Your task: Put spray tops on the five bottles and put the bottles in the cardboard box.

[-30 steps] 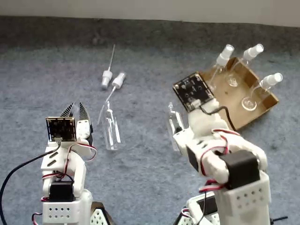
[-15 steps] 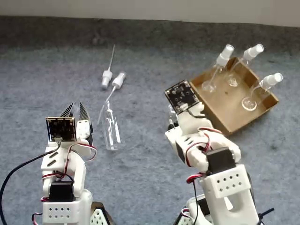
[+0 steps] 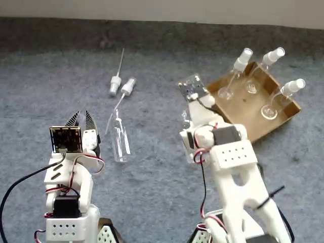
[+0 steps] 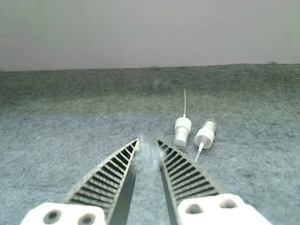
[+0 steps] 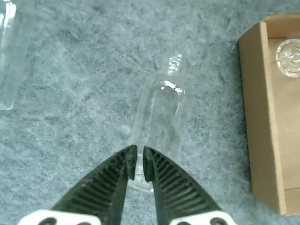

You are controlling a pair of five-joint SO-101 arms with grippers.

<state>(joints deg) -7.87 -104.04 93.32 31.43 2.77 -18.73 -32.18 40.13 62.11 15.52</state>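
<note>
Right gripper [image 5: 138, 151]: the ribbed fingers are drawn almost together, with only a thin slit between the tips, and they grip nothing. The tips hang directly over the base end of an uncapped bottle [image 5: 161, 112]; whether they touch the glass cannot be told. This clear bottle lies on its side on the grey carpet [image 3: 162, 61]. Its long axis runs straight away from the fingertips, and its open neck points away from the gripper. It lies near the cardboard box [image 3: 243, 114], beside the box's near corner and outside it. Left gripper [image 4: 148, 142]: the fingers are parted by a narrow gap, hold nothing, and are aimed towards the two loose spray tops [image 4: 182, 132], which lie just beside each other further out on the carpet. One top's dip tube points away towards the far edge; the other's points back towards the arms. A second bare bottle [image 3: 120, 139] lies on its side just beside the left gripper, with its neck towards the spray tops. Three capped bottles [image 3: 233, 76] stand tilted inside the box, leaning outwards over its far walls.
</note>
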